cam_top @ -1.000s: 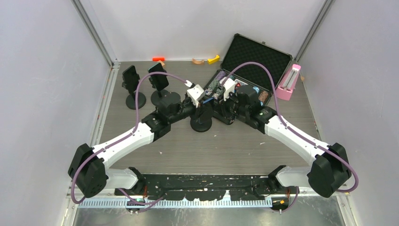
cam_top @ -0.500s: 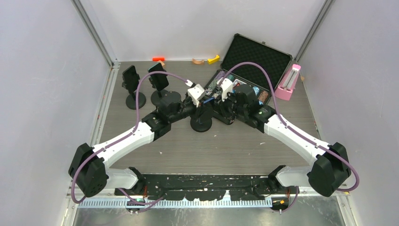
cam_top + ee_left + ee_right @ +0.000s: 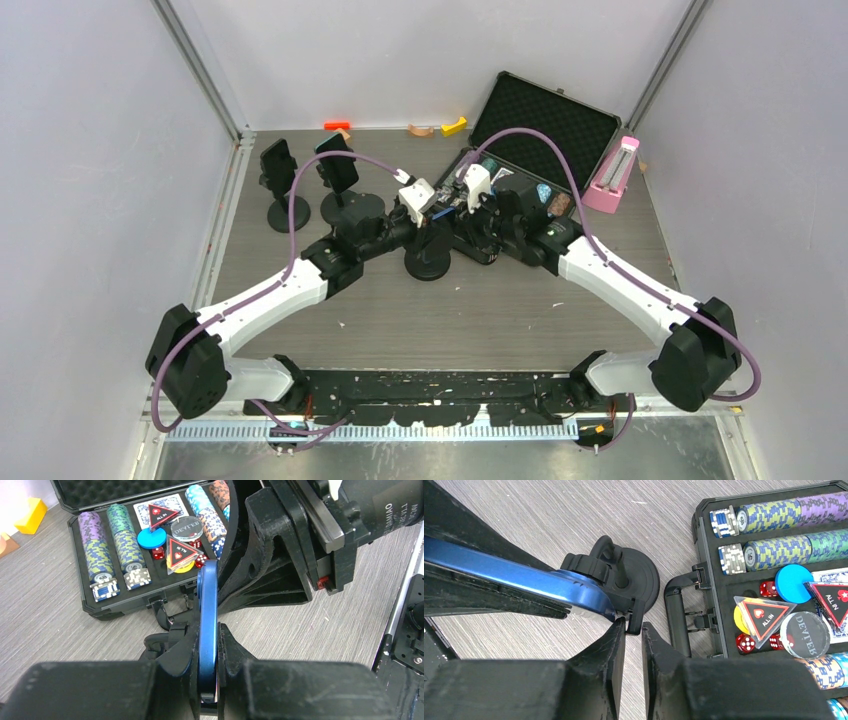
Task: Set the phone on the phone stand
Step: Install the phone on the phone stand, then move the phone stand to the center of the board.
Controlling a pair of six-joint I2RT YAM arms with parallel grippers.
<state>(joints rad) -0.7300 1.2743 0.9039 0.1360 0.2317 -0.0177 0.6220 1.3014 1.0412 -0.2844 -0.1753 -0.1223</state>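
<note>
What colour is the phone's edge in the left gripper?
Blue; the phone shows best in the left wrist view.

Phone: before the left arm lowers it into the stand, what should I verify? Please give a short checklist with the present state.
1. Phone held by left end effector: ok, clamped edge-on between both fingers.
2. Right end effector steadying the phone stand: ok, fingertips closed on its bracket.
3. Phone corner lined up with the bracket: ok, they meet in the right wrist view.
4. Phone fully seated: not ok, only one corner is there.
5. Bracket open wide enough: cannot tell.
</note>
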